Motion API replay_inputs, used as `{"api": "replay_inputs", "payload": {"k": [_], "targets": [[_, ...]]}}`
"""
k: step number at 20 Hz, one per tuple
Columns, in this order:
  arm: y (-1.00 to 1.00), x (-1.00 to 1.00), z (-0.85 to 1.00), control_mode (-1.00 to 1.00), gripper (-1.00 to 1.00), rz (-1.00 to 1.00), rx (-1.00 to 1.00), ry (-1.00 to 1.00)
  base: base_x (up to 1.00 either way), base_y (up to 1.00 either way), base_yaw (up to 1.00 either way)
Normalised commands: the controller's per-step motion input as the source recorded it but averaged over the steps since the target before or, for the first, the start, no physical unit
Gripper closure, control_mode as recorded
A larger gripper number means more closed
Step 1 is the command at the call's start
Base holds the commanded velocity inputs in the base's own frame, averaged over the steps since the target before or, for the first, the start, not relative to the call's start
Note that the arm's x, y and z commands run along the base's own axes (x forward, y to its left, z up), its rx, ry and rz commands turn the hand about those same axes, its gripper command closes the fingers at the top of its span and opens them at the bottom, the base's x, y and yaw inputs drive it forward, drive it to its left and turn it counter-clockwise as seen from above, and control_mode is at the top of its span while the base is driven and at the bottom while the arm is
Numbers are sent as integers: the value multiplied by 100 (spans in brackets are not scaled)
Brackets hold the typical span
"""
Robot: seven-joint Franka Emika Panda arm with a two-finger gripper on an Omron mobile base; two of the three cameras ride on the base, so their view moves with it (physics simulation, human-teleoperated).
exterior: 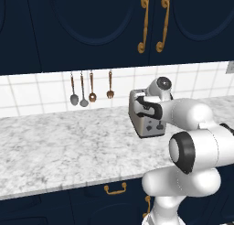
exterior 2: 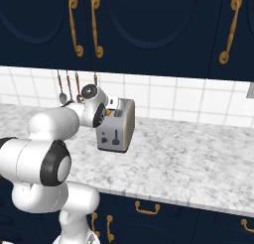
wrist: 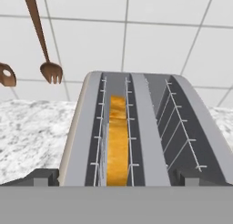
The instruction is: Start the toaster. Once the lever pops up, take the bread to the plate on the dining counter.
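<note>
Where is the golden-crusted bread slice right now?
The golden-crusted bread slice stands in the left slot of the silver two-slot toaster in the hand view; the right slot is empty, and the white tiled wall lies behind.

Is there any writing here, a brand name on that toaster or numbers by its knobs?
None can be read. The toaster's control face carries dark knobs and a slider but no legible label or number; any marks there are too small to tell. The bread, wall tiles and hanging utensils bear no text.

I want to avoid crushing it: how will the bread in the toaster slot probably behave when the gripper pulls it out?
The bread looks thin, so probably light and easily crushed. It stands on edge between wire guides in the toaster, so it may snag unless lifted straight.
</note>
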Motion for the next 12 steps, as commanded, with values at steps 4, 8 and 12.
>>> {"api": "replay_inputs", "payload": {"k": [4, 8, 12], "targets": [[0, 0, 10, -100, -100, 0, 0, 0, 0, 0, 0], [0, 0, 16, -100, -100, -1, 0, 0, 0, 0, 0], [0, 0, 3, -100, -100, -1, 0, 0, 0, 0, 0]]}}
